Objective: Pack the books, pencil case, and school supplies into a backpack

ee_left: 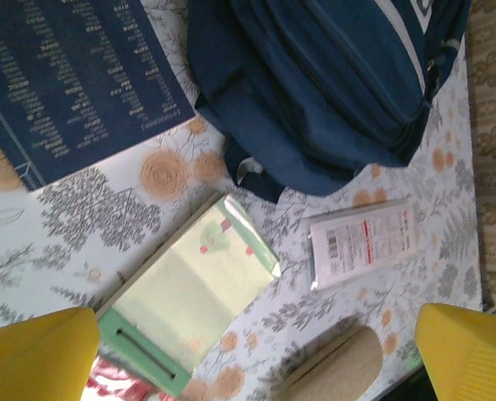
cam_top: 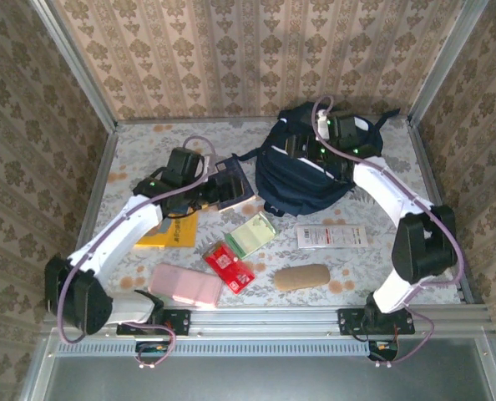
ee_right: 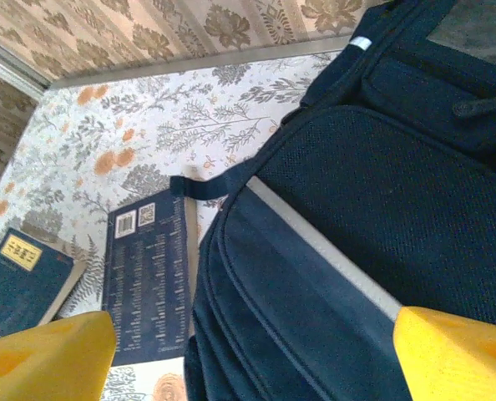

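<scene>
On the left of the flower-patterned counter [cam_top: 148, 142] an orange-yellow thin book [cam_top: 169, 232] lay flat. Just past it the left gripper [ee_left: 248, 361] hovered with jaws spread wide and nothing between them, near a dark navy book printed with a white grid [ee_left: 73, 83]. That book's long axis ran diagonally, one corner just beside the large navy-blue fabric backpack [cam_top: 302, 180]. The backpack lay flat at the far middle, its long axis slanting from near-left to far-right. Which end held the mouth I could not tell. Over it hung the right gripper [ee_right: 248, 359], jaws equally wide and empty. By my judgement, a thin flat book could skid away from closing fingers, and a zipped backpack would block any packing
</scene>
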You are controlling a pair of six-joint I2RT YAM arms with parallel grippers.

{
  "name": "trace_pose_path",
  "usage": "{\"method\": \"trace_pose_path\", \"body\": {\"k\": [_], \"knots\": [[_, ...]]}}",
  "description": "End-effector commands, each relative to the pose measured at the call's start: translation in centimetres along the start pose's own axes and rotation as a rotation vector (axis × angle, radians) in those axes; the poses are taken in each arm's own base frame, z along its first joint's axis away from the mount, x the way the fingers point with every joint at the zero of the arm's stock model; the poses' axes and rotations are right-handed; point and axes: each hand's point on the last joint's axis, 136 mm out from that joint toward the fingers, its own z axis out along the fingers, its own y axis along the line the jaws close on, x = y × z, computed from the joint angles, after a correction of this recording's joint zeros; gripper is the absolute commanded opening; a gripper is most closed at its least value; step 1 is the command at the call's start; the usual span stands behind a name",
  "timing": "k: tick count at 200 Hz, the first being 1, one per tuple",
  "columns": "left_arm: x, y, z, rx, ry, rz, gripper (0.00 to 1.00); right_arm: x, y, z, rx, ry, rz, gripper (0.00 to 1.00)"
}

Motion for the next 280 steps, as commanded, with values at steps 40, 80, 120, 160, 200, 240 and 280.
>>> {"method": "trace_pose_path", "body": {"k": [40, 80, 120, 160, 200, 240, 280], "knots": [[-5.8, -1.2, 0.4, 0.102, -0.039, -0.015, 0.96, 0.2, -1.3, 2.9, 0.011, 0.287, -0.265, 0.89], [-5.0, -1.0, -0.3, 0.114, -0.056, 0.019, 0.98, 1.3, -3.7, 4.0, -0.030, 0.330, -0.221, 0.89], [-2.7, 0.4, 0.0, 0.106, -0.031, 0.082, 0.98, 2.7, -6.6, 5.7, -0.047, 0.381, -0.179, 0.89], [-2.3, -0.6, 0.0, 0.155, -0.027, 0.097, 0.97, 5.5, -6.0, 7.8, -0.124, 0.455, -0.132, 0.86], [-2.6, -0.5, 0.2, 0.163, -0.021, 0.077, 0.97, 6.1, -3.4, 7.6, -0.243, 0.430, -0.134, 0.65], [-3.2, -0.1, 0.3, 0.167, -0.026, 0.047, 0.97, 6.2, -2.4, 6.7, -0.297, 0.403, -0.134, 0.36], [-3.3, 0.2, 0.6, 0.171, -0.024, 0.032, 0.96, 7.4, -2.0, 6.9, -0.345, 0.443, -0.114, 0.13]]}}
